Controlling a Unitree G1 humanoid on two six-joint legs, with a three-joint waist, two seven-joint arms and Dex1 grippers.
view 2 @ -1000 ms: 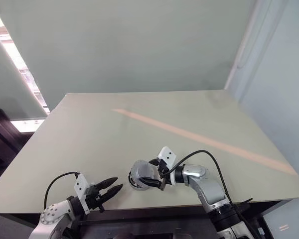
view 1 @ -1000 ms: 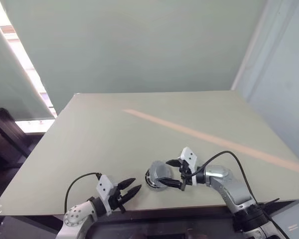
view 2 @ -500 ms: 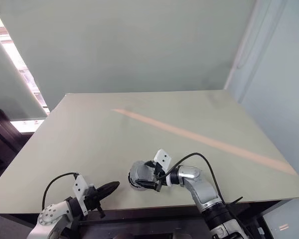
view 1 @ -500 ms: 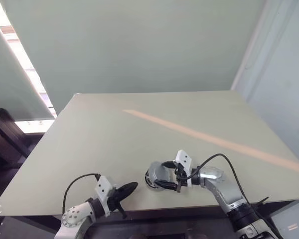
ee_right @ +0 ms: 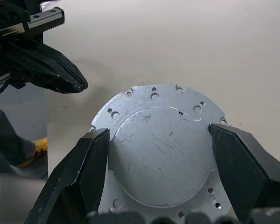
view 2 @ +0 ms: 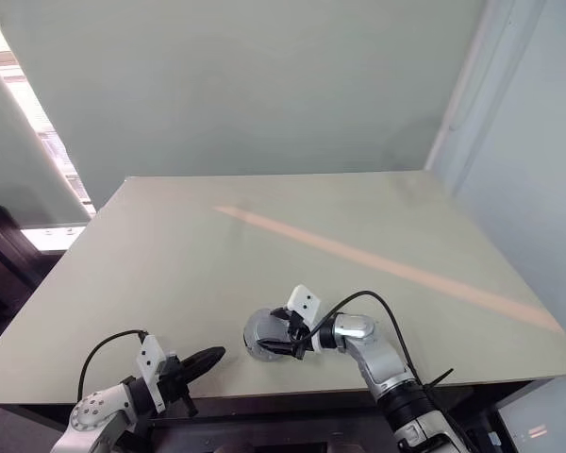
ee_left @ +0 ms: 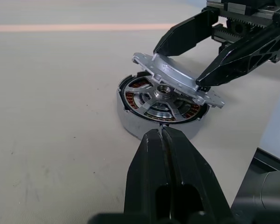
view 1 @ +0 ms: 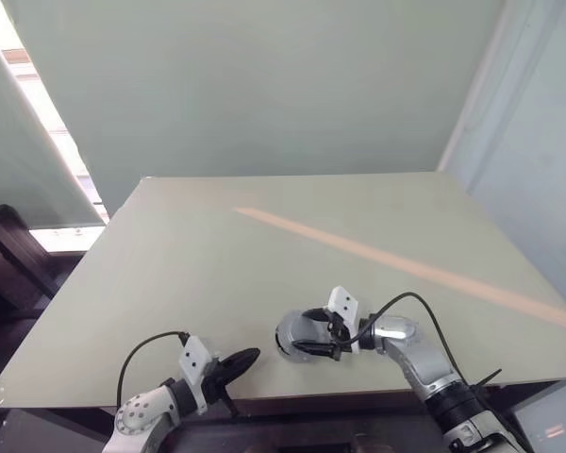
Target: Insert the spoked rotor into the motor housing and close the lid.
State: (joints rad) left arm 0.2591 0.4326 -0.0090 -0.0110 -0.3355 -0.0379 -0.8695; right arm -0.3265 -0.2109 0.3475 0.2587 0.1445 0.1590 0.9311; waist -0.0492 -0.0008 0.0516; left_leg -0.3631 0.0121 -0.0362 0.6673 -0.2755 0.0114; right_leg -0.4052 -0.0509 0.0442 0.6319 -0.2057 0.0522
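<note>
Lid placement in progress. The right end effector (ee_left: 203, 65) grips the lid (ee_left: 177, 78) by its rim, one black finger on each side, jaws spread to the disc's width. From the left wrist view the lid hangs tilted over the motor housing (ee_left: 161, 112): its near edge is raised over the housing, its far edge sits low, and I cannot tell whether the low edge is touching. The housing stands on the counter (view 1: 217, 283) near the front edge. The spoked rotor (ee_left: 158, 95) already lies seated inside it, hub up, copper windings showing through the spokes. The left end effector (ee_left: 164, 140) is fully shut and holds nothing; its tip rests just beside the housing's near wall.

How I judge this step should go:
- Level the lid before lowering. Tilted like this, it could catch on the rotor hub or the rim.
- Centre it over the housing, using the rim gap all round as a guide.
- Lower slowly and let go only once it sits flat.
- The shut left end effector could brace the housing wall if the housing slides.

Changes from a second ago: the left end effector was open with its fingers apart, and is now closed. The right end effector has moved in toward the housing with the lid and sits a little lower. The housing itself has not moved on the counter.
</note>
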